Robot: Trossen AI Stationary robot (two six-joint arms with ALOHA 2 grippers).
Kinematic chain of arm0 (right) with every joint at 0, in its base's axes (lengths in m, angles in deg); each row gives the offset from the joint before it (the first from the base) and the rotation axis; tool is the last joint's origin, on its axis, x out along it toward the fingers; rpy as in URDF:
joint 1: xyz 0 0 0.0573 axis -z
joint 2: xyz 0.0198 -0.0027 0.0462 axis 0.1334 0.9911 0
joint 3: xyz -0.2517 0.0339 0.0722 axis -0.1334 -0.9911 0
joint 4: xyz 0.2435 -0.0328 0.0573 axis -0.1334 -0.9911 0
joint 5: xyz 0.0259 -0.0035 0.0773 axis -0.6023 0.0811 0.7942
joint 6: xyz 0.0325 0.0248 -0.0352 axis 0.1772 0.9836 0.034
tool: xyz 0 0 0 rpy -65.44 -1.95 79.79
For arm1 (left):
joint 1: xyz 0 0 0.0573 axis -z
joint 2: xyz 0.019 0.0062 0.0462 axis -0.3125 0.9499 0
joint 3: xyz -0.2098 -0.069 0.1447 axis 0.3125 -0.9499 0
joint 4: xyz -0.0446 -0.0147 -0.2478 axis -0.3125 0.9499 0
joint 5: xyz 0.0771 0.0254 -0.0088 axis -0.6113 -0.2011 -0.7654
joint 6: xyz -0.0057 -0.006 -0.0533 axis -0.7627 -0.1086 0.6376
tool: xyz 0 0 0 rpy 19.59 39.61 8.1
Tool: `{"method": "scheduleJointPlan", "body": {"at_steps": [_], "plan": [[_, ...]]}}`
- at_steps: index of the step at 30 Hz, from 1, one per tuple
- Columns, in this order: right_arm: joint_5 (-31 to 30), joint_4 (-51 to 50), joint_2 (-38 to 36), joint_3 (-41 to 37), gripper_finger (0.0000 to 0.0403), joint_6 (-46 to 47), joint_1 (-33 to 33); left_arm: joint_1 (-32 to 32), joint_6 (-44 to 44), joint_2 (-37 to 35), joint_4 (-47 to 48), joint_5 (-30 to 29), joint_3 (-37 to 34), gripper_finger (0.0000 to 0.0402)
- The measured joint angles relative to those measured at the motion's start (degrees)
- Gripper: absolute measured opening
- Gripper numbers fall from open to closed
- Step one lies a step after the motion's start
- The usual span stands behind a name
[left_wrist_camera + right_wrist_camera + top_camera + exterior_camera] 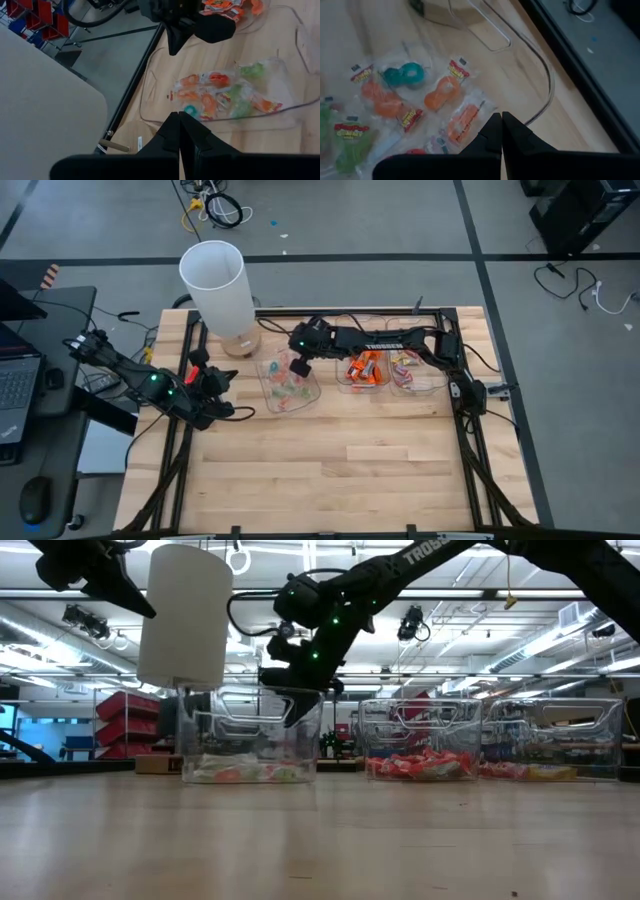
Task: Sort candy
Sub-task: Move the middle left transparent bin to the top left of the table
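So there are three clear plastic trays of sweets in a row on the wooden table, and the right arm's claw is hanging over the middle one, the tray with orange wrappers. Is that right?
Not quite. The high view shows the right gripper over the leftmost clear plastic tray, the one holding green, orange and teal wrapped sweets, not over the middle tray of orange-wrapped sweets. The rest stands.

Robotics lab/workshop, red storage bins (128, 710) on shelves, floor cables (215, 208), ceiling striplights (565, 635)

The right hand (297, 366) reaches far across, pointing down (fingers pressed together), while the left hand (222, 378) waits closed.
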Motion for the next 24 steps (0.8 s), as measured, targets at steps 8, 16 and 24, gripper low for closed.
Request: {"method": "scheduleJointPlan", "body": {"at_steps": [8, 16, 24], "plan": [[-3.39, -3.07, -0.24, 0.00, 0.0000, 0.40, 0.65, 0.00, 1.76, 0.01, -0.07, 0.11, -0.03, 0.0000], [-4.56, -8.40, -1.53, 0.00, 0.0000, 4.25, 2.92, -0.02, 1.87, 0.02, -0.52, 0.22, -0.46, 0.0000], [-4.52, -10.32, -2.04, -0.07, 0.0000, 6.35, 4.24, 0.00, 1.12, 0.15, -0.88, 0.92, -0.46, 0.0000]]}}
